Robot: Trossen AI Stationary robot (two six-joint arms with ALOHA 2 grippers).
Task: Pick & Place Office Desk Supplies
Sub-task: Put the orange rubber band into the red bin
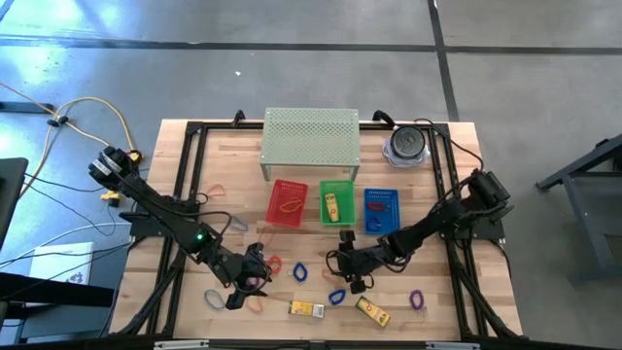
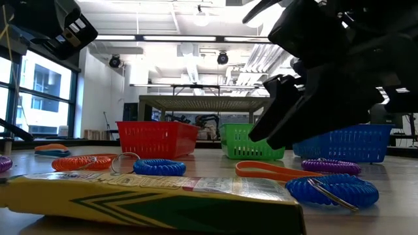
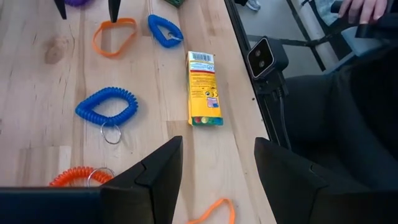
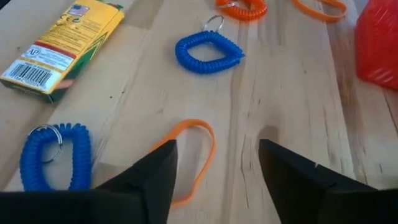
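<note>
Right, status from the claws outward:

right gripper [image 4: 214, 165]: fingers apart, nothing between them; hanging low over the near-middle of the table [image 1: 457, 292], straddling one end of an orange band [image 4: 193, 152]; reads as lined up to pinch it, or just let go of it; can't say which
left gripper [image 3: 217, 168]: released, empty; raised over the near-left table, bare wood between the fingers; a yellow box [image 3: 204, 88] lies just ahead, near the table edge; probably waiting
near the right claw: blue coil loop [image 4: 208, 51] with key ring and a second blue coil [image 4: 53, 163] lie either side of the band; neither touched
supplies overall: loops and yellow boxes mostly loose along the near half of the table
baskets: red basket [image 1: 287, 202], green basket [image 1: 337, 202], blue basket [image 1: 381, 210] in a row mid-table, behind the loose items; red holds a band, green holds a yellow box, blue holds a blue loop; looks like sorting by kind
progress: judged early; most still out
risk: band is thin and flat on wood; fingers may close over it
</note>
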